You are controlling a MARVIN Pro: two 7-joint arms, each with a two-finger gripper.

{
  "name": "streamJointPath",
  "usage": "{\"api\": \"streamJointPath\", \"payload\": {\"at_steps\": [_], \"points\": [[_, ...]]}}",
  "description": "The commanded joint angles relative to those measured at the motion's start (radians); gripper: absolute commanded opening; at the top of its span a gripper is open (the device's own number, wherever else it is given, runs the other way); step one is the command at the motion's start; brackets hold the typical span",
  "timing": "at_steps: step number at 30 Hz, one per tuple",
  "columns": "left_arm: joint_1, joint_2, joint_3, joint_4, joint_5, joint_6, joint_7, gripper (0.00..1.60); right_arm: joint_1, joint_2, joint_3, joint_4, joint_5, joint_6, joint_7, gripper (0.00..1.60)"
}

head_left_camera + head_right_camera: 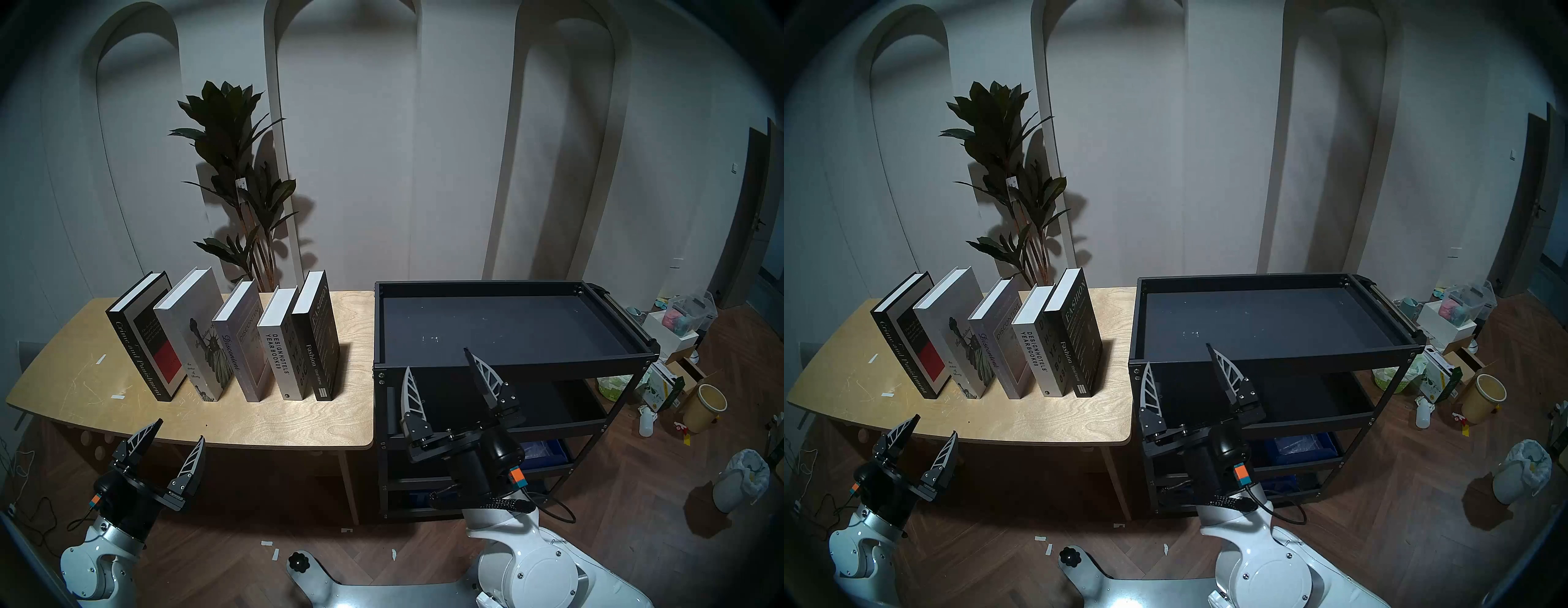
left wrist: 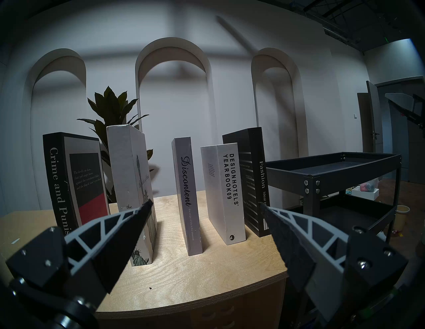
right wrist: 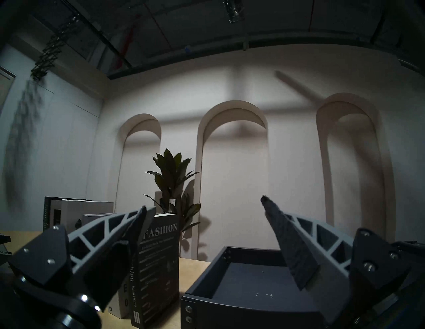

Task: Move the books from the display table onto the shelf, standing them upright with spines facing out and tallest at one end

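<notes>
Books (image 1: 237, 339) upright on table (image 1: 85, 382) — shelf (image 1: 509, 327) seemingly bare.

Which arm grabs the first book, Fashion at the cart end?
Right, probably. The right gripper is open, empty, beside the Fashion book and shelf. The left gripper sits off the table's near edge, toward the left.

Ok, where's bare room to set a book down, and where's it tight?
The top tier of the shelf is bare inside its rim. The display table has free wood left of Crime and Punishment and in front of the row. Gaps between books are tight.
</notes>
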State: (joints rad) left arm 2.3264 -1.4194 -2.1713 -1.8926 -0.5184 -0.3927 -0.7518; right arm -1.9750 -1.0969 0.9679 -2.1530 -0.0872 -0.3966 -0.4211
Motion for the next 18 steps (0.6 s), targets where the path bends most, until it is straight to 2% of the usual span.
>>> {"api": "streamJointPath", "payload": {"at_steps": [1, 7, 14, 18], "points": [[-0.002, 0.001, 0.0, -0.008, 0.0, -0.002, -0.002, 1.6, 0.111, -0.031, -0.041, 0.027, 0.001, -0.025, 0.021, 1.6], [-0.003, 0.001, 0.0, -0.006, 0.0, -0.002, -0.002, 1.6, 0.173, -0.061, -0.078, 0.103, 0.018, -0.021, 0.02, 1.6], [-0.005, 0.001, 0.0, -0.004, 0.0, -0.002, -0.002, 1.6, 0.254, -0.134, -0.107, 0.207, 0.075, 0.01, -0.004, 1.6], [-0.006, 0.001, 0.0, -0.003, 0.0, -0.002, -0.002, 1.6, 0.291, -0.168, -0.115, 0.234, 0.09, 0.021, -0.015, 1.6]]}}
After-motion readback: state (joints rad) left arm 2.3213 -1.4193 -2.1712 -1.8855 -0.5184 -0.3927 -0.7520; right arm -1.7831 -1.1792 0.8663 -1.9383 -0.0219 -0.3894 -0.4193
